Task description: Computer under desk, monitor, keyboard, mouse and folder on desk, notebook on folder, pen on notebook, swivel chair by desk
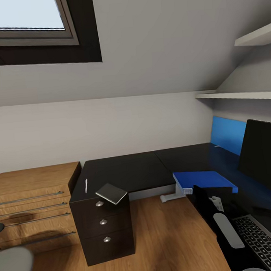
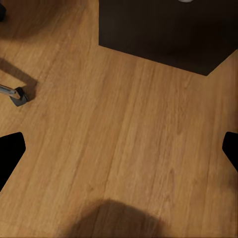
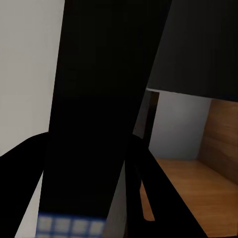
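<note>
Right pincer (image 1: 207,195) holds the flat bright-blue folder (image 1: 204,180) with white page edges just above the right wing of the glossy black L-shaped worktop (image 1: 126,171), its black fingers closed on the folder's near edge; the right wrist view shows those dark fingers (image 3: 144,178) pressed along a dark slab with a pale blue checkered patch, detail the head view lacks. Left pincer (image 2: 119,148) stands wide apart over bare wood floor (image 2: 124,139), its two black tips at the picture's edges, beside a chrome caster (image 2: 19,95). From the head view, the thin grey notebook (image 1: 111,193) overhangs the worktop corner above the dark three-drawer unit (image 1: 104,225), drawers shut, with the slim white pen (image 1: 86,185) beside it. Black-screened wide monitor (image 1: 262,156) and grey-framed keyboard (image 1: 262,241) sit at right. Grey chair seat (image 1: 13,267) shows lower left.
</note>
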Controlling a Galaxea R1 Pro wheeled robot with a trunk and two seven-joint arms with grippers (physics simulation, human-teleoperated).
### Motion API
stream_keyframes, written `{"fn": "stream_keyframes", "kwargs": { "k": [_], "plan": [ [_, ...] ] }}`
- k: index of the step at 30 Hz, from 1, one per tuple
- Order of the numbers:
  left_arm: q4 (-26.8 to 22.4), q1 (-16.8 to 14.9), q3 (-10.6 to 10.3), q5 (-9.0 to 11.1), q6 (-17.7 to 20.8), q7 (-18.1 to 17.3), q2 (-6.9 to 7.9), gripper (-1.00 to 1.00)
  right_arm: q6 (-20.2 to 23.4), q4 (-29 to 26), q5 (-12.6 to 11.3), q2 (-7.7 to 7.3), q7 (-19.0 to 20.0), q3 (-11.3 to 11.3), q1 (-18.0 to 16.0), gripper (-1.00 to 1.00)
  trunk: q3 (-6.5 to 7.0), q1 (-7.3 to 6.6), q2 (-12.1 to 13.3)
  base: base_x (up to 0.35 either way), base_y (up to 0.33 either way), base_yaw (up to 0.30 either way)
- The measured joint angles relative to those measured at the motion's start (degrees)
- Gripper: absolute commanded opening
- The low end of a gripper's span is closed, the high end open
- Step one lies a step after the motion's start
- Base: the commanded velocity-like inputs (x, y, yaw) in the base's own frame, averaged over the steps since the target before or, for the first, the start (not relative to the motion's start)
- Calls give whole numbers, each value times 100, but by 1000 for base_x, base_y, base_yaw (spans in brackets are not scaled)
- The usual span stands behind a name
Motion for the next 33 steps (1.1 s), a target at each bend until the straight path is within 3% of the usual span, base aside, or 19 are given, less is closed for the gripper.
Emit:
{"fn": "stream_keyframes", "kwargs": {
  "k": [33],
  "plan": [
    [0, 0, -2, 0, -1, -1, 6, 100, 20, 8, -48, -9, -1, -29, 0, -100, 0, 1, 0, 46, -20, 0]
  ]
}}
